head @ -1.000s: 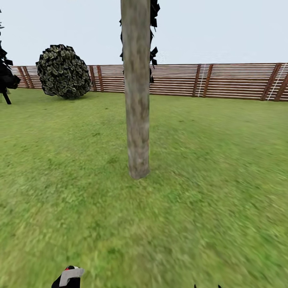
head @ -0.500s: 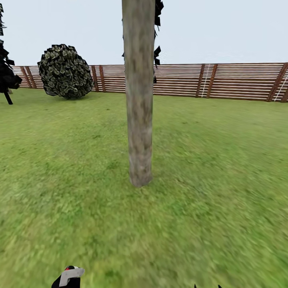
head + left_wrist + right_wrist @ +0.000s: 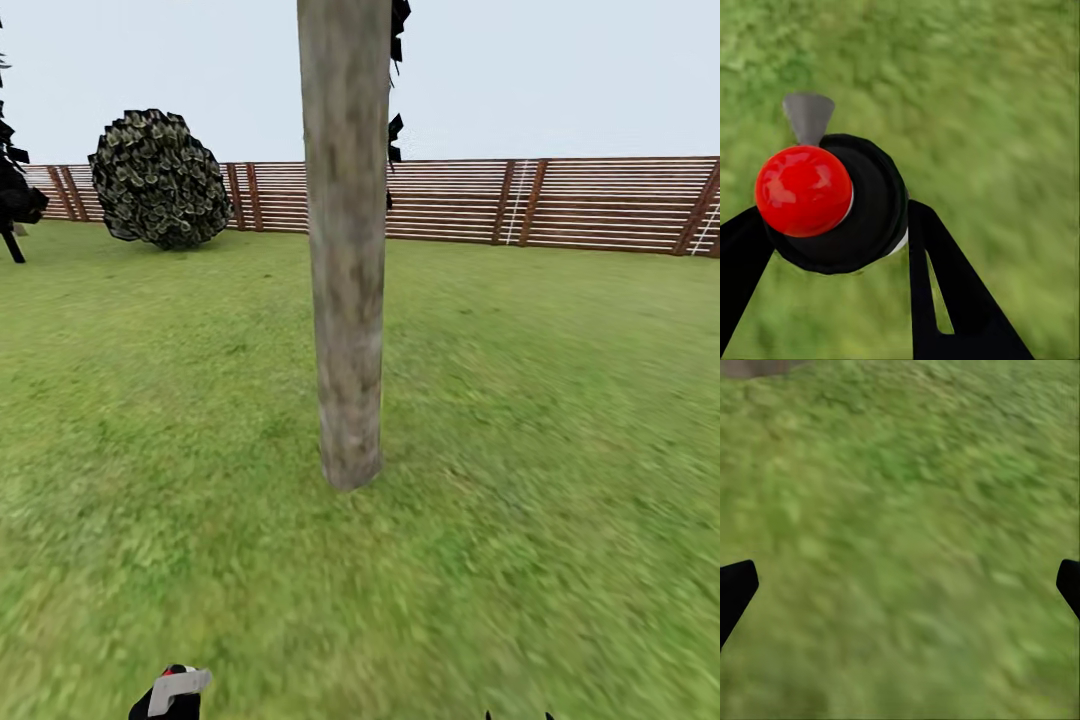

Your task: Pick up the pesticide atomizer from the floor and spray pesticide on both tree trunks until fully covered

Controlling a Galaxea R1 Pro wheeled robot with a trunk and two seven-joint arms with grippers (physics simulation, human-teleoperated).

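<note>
We see the pesticide atomizer [image 3: 832,202] clamped between our left pincer [image 3: 840,247] fingers: dark round body, glossy red cap, grey cone nozzle. In the head view it sits low at our left [image 3: 172,690], a light-grey head with a red dot showing. Right pincer [image 3: 900,585] released, fingertips spread wide over grass. Straight ahead a tree [image 3: 345,250], trunk thick, bare, mottled grey-brown. Lawn [image 3: 550,420] wide and green. Brown slat fence [image 3: 560,202] behind; round bush [image 3: 158,180] far left beside it.

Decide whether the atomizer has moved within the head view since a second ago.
No. The atomizer sits at the same bottom-left spot; the trunk grew nearer because the camera advanced.
</note>
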